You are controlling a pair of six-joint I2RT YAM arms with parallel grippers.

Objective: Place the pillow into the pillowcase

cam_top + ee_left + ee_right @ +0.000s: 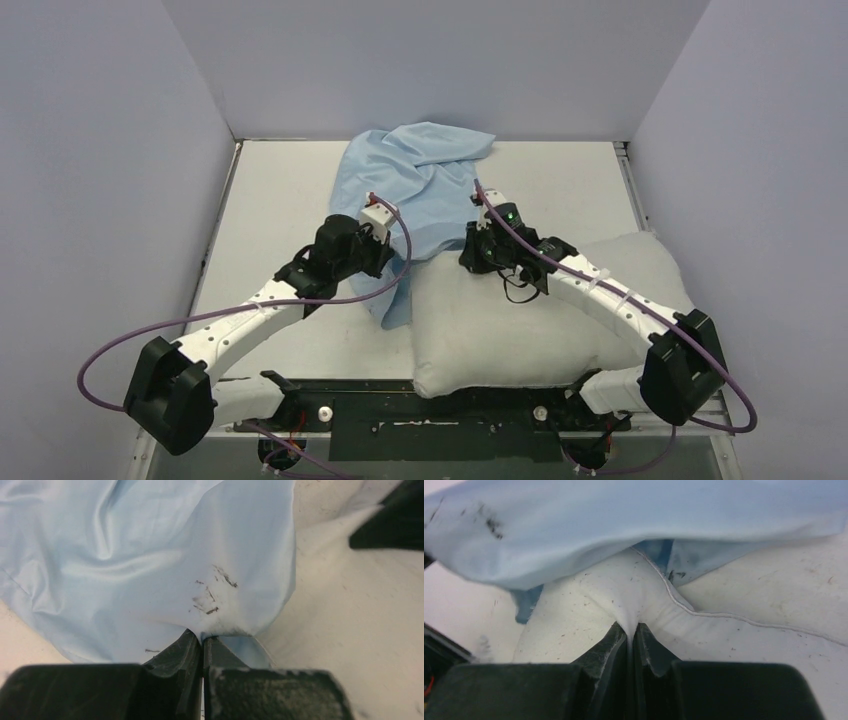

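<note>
The off-white pillow (pixel 520 320) lies at the near right of the table; its far left corner meets the mouth of the light blue pillowcase (pixel 420 180), which is spread wrinkled toward the back centre. My left gripper (pixel 385 250) is shut on the pillowcase's near edge; in the left wrist view the blue fabric (pixel 150 570) is pinched between the jaws (pixel 202 639). My right gripper (pixel 478 252) is shut on the pillow's corner; in the right wrist view white pillow fabric (pixel 624 595) is pinched at the jaws (pixel 629 627), with the pillowcase (pixel 624 520) draped just above it.
Grey walls (pixel 120 150) enclose the white table (pixel 270 190) on three sides. The black base rail (pixel 430 410) runs along the near edge. Purple cables (pixel 130 345) loop beside both arms.
</note>
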